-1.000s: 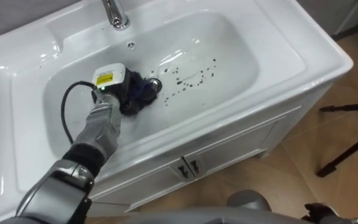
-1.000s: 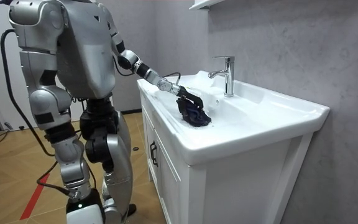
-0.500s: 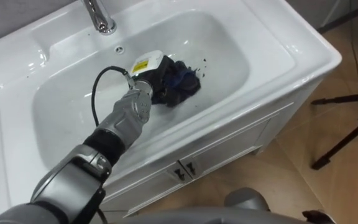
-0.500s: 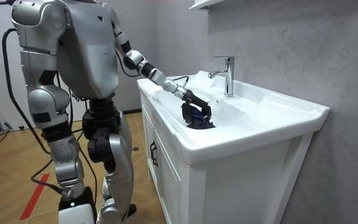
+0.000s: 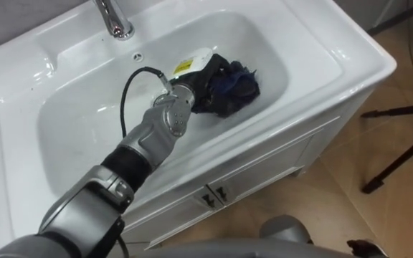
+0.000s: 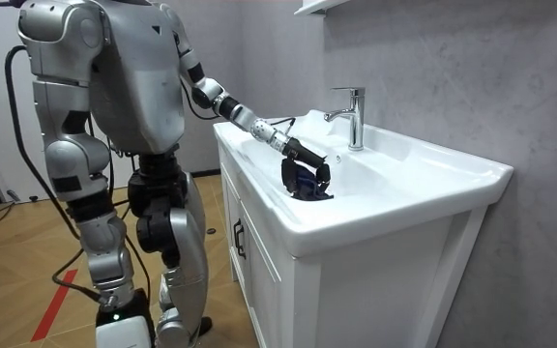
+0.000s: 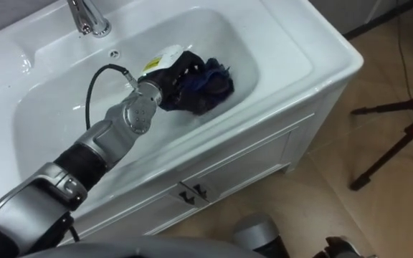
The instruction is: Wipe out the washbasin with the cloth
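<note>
Rightward across the basin [image 5: 70, 125] since a second ago went the left hand [image 5: 201, 75], its fingers [image 5: 218, 73] seemingly curled into the dark cloth [image 5: 239, 87].

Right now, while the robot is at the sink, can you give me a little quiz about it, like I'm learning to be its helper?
1. True or false: the cloth lies on the floor.
2. Pick one. The cloth is: A) yellow, B) dark blue, C) white.
3. Fill in the gap: the robot's ___ hand is on the cloth inside the basin.

Key
1. False. The cloth is in the basin.
2. B.
3. Left.
</note>
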Motion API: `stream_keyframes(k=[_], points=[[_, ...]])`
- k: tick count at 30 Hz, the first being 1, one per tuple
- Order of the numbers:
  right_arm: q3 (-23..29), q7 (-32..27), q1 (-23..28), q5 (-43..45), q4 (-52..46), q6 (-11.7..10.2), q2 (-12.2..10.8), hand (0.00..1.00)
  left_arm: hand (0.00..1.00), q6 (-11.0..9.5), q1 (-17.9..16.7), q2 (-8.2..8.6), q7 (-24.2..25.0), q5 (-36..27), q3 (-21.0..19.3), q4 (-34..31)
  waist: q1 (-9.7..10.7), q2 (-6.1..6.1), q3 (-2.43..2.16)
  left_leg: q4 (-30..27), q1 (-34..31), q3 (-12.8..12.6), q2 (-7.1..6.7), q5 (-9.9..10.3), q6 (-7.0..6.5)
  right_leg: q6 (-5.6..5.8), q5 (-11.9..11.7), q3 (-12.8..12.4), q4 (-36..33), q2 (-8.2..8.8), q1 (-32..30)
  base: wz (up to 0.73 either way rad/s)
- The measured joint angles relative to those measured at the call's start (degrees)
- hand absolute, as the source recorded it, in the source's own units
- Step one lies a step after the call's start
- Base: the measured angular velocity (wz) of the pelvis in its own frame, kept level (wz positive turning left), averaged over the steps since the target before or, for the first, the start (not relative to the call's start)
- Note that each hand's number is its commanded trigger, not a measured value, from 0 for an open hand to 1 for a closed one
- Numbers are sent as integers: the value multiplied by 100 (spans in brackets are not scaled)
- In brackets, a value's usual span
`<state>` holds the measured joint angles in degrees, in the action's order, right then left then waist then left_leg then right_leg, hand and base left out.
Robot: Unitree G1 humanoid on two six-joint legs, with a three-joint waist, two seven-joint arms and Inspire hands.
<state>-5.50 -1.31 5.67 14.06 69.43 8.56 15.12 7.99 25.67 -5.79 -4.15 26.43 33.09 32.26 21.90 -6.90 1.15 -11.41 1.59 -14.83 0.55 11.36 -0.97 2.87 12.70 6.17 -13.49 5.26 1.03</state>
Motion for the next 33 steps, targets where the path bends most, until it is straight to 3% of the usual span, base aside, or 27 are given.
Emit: stream_keyframes(k=[5,24,29,32,33], points=[[11,15,-4,-7,190,-33,-1,0,100,-169,13,-1,5,-175,0,-211,44,0,0,-1,5,-14,1,0,0,-1,0,6,13,-1,1,-1],[66,26,151,2,54,36,0,0,100,-180,-4,-106,-5,-59,77,-158,120,13,12,23,125,-82,1,1,2,-3,-2,-118,86,-18,106,-2],[75,125,117,-23,-78,112,33,0,100,-327,25,-150,-122,-14,-80,456,115,55,42,13,183,-115,1,3,2,-16,30,-213,0,-28,64,-14],[174,144,114,-75,-218,95,57,0,100,-448,69,-191,-392,317,-248,972,59,74,54,11,104,-256,21,4,4,-27,69,-335,-168,-42,-158,-20],[176,147,113,-120,-281,84,75,0,100,-530,124,-210,-469,335,-403,1227,-22,107,76,13,91,-339,23,4,4,-32,101,-442,-303,-53,-280,-38]])
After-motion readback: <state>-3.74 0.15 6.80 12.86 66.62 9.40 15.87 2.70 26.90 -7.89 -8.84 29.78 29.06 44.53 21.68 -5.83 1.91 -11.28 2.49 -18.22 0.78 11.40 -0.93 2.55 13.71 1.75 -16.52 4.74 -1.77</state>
